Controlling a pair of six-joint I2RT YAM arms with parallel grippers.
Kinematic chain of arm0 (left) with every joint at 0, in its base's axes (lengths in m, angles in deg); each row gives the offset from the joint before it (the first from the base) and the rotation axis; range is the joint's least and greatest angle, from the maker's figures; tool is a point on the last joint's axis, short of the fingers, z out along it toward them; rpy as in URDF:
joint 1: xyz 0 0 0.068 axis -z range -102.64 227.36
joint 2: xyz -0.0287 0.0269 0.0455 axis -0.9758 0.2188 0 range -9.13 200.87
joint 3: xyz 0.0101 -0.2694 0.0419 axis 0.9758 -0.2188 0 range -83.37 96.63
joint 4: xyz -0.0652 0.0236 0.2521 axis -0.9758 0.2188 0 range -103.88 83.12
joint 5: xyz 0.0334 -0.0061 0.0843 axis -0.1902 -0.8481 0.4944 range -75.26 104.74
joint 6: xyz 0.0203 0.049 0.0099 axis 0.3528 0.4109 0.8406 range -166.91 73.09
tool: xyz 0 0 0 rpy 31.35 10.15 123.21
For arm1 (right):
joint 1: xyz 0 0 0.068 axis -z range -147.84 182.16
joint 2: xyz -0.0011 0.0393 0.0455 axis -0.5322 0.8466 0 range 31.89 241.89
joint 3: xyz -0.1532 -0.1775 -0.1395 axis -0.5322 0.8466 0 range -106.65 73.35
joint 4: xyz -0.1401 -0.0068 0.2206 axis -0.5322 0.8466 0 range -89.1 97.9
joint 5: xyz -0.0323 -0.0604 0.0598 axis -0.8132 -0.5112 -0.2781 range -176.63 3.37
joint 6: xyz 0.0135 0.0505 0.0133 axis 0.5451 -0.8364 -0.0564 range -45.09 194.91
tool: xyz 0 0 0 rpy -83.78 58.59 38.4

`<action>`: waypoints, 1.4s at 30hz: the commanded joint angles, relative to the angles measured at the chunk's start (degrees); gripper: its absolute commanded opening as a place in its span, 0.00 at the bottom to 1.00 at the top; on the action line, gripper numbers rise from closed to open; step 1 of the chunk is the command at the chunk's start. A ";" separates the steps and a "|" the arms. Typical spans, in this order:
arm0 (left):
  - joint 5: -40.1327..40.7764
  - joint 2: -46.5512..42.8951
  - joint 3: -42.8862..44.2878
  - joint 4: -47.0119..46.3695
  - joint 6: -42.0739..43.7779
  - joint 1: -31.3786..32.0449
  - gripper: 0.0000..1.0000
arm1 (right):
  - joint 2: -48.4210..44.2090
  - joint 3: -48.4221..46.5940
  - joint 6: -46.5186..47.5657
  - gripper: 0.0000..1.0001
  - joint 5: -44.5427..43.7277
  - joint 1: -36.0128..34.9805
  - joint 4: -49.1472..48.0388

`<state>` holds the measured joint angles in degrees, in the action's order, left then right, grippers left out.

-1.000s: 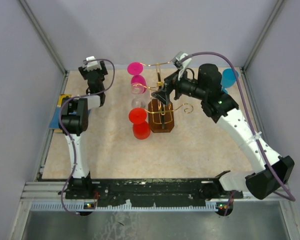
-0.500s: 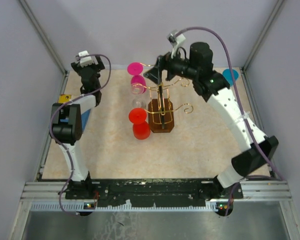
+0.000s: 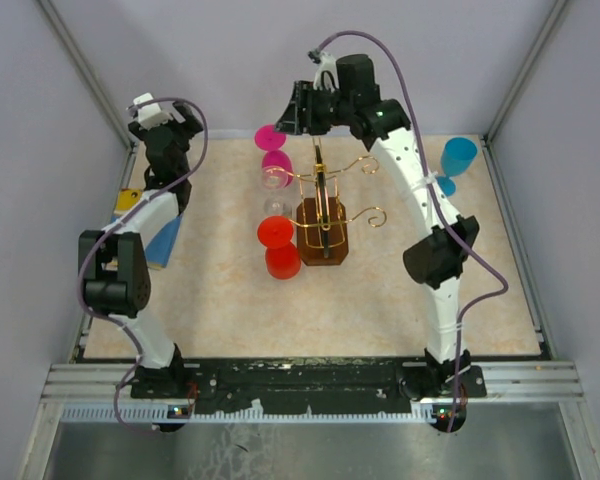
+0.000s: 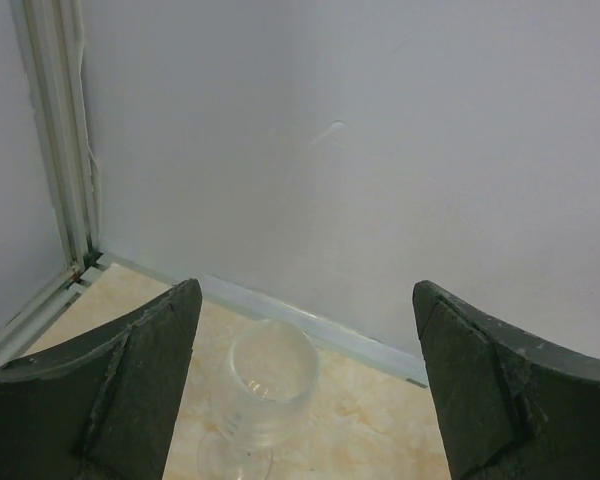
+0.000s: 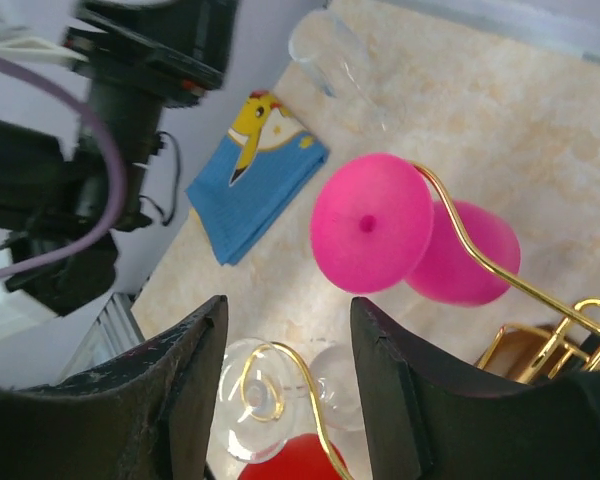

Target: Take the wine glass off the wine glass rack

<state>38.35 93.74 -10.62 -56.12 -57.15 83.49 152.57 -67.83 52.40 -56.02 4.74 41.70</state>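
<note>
You are not holding any glass yet, so by my judgement the lift is waiting to be done. The right end effector is hovering released, with its fingers apart and nothing between them. The pink glass is hanging upside down on a gold arm of the rack, just ahead of those fingers and not touching them. Below and nearer the same end effector, a hung clear glass is sitting in a wire scroll, and a red glass is showing beneath it; I cannot tell how the red one is hanging. The left end effector is gaping wide and empty, well apart from the rack, and a standing clear glass is resting on the counter ahead of it. A blue glass is standing far behind the right end effector. Every bowl you are seeing looks empty.
</note>
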 commanded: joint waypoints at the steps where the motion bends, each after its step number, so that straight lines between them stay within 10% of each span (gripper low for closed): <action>1: -3.81 -6.07 0.16 5.52 -5.41 0.39 0.91 | 0.88 -2.04 -3.21 0.52 0.98 1.34 2.33; 42: -9.17 -16.11 -1.50 11.60 -14.81 0.37 0.91 | 10.53 -7.95 -4.81 0.51 3.30 1.37 -0.15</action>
<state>29.65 79.47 -11.45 -43.02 -71.32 83.64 162.25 -72.47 46.81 -53.94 6.92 42.31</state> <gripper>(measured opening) 0.906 0.513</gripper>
